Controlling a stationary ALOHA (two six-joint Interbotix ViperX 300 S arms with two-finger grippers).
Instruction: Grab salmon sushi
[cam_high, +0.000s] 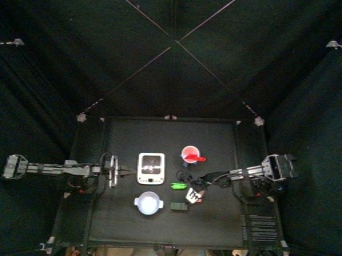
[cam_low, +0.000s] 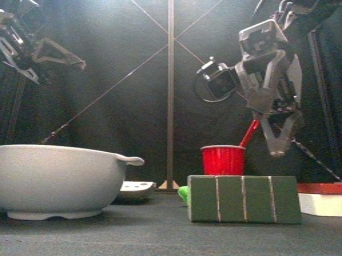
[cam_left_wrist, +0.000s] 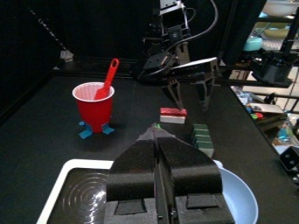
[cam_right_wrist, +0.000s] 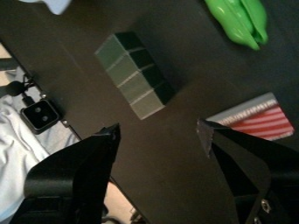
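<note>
Task is at the approach stage, grasp not yet made. The right hand (cam_right_wrist: 158, 144) hangs above the counter (cam_high: 120, 135) with its jaws spread wide and nothing between them. The salmon sushi (cam_right_wrist: 254, 117), a small pinkish block with striped top and pale edge, lies flat on the counter just off one jaw tip, free of any contact; the left wrist view shows it (cam_left_wrist: 173, 113) under the right arm's open jaws. Remaining, as judged: centre over the block, descend, close, lift. The left hand (cam_left_wrist: 162, 166) sits back on its own side, jaws pressed together, holding nothing. Near the sushi: a green segmented block (cam_right_wrist: 138, 75) and a small green item (cam_right_wrist: 239, 21), both close enough to get nudged on descent. Further off are a red cup (cam_left_wrist: 96, 101) with a red spoon in it, a white rectangular device (cam_high: 151, 169) and a pale bowl (cam_low: 60, 178). Counter is matte black and flat; black curtains enclose it, with cluttered shelves visible past them in the left wrist view.
</note>
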